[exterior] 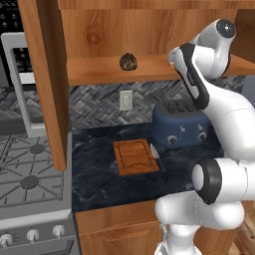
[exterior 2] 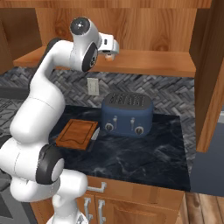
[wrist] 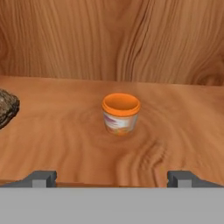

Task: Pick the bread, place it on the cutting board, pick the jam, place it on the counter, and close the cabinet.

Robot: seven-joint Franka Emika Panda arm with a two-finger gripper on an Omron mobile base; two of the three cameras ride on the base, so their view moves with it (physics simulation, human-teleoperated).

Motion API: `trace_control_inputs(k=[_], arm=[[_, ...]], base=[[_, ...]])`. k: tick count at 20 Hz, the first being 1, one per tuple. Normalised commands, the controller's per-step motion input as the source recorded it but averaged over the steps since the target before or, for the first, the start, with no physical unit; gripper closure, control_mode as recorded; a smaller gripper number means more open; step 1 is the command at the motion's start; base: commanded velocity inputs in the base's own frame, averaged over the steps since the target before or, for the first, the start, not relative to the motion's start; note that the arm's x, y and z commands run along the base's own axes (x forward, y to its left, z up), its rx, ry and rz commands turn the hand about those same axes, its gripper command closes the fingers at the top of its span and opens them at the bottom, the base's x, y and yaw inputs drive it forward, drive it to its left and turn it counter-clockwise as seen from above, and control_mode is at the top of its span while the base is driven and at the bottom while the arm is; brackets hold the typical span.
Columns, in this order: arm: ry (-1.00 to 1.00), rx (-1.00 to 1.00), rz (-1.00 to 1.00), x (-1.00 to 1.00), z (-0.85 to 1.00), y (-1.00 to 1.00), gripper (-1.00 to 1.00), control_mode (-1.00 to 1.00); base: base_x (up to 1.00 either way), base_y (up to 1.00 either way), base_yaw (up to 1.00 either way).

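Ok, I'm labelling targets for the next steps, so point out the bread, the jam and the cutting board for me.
bread (exterior: 128,62): left base view, middle of the dark lump on the cabinet shelf.
jam (wrist: 120,114): hand view, front of the orange jar.
cutting board (exterior: 135,156): left base view, centre of its top face.

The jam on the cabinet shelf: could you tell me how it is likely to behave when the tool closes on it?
The jam looks small, stiff and probably light. Its round, smooth wall may slip or twist between the fingertips. Standing upright on the flat shelf, it could tip or slide if nudged off-centre.
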Motion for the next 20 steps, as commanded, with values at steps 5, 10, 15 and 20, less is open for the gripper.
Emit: trace_control_inputs(k=[5,10,15,20], arm=[[0.00,0.00,0.00,0.30,-0.07,-0.03,-1.00,-1.00],[-0.01,0.00,0.00,0.25,-0.08,-0.09,-1.00,-1.00],[-0.01,0.00,0.00,0.22,-0.11,-0.05,-1.00,-1.00],[0.00,0.00,0.00,0.24,-0.07,0.00,-1.00,-1.00]], base=[[0.00,0.00,0.00],[0.00,0.00,0.00],[0.00,0.00,0.00],[0.00,0.00,0.00]])
